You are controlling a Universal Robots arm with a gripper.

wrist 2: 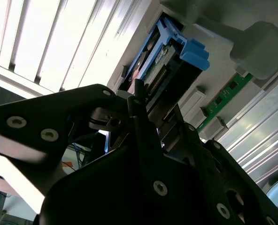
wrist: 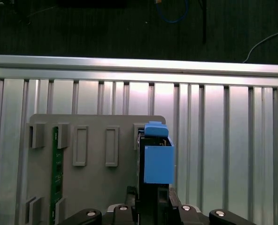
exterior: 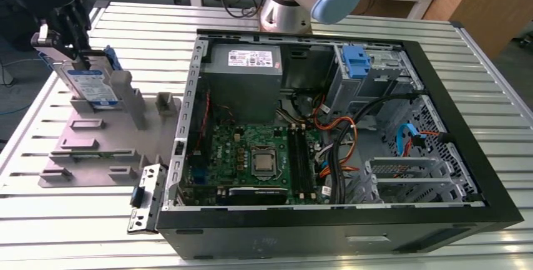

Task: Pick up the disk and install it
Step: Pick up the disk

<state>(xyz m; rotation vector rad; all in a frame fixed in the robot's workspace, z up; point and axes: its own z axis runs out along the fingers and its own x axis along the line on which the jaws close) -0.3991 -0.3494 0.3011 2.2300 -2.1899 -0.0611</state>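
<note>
The fingers (wrist 2: 140,112) of the one gripper (exterior: 73,55) are clamped on the top end of the one disk (exterior: 87,84). It stands upright on edge in the single grey holder (exterior: 100,139), long axis near vertical and label facing out. One open computer case (exterior: 466,176) lies just beside the holder on the exterior view's right, with bare slatted table (exterior: 50,220) around it.
</note>
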